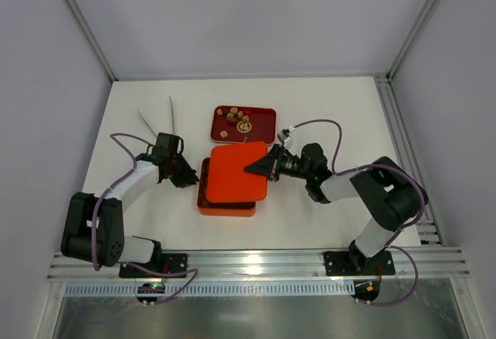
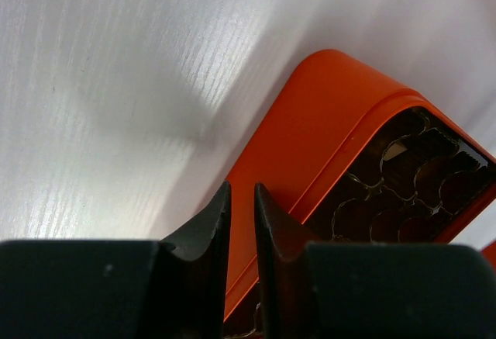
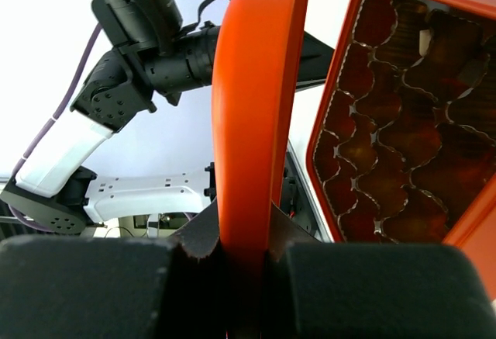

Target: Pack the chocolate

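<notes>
Beyond the orange box (image 1: 225, 204), seen from above, the chocolate (image 1: 235, 117) lies as small brown pieces in a red tray (image 1: 264, 126) on the white table (image 1: 333, 106); over the box hangs the flat orange lid (image 1: 236, 172), slightly askew and covering most of it; the right gripper (image 1: 257, 168) meets the lid's right edge, the left gripper (image 1: 189, 178) sits just beside the box's left side, and two pale strips (image 1: 158, 119) lie well to the box's far left; at the box's rounded corner, the left wrist view shows that gripper's fingers (image 2: 211, 230) almost together, a thin slit between them, gripping nothing, while scalloped brown compartments (image 2: 415, 168) show inside the box, their contents unclear; left of the box, the right wrist view shows the lid edge-on, clamped between the right fingers (image 3: 200, 240), with the left arm (image 3: 139, 52) behind it.
</notes>
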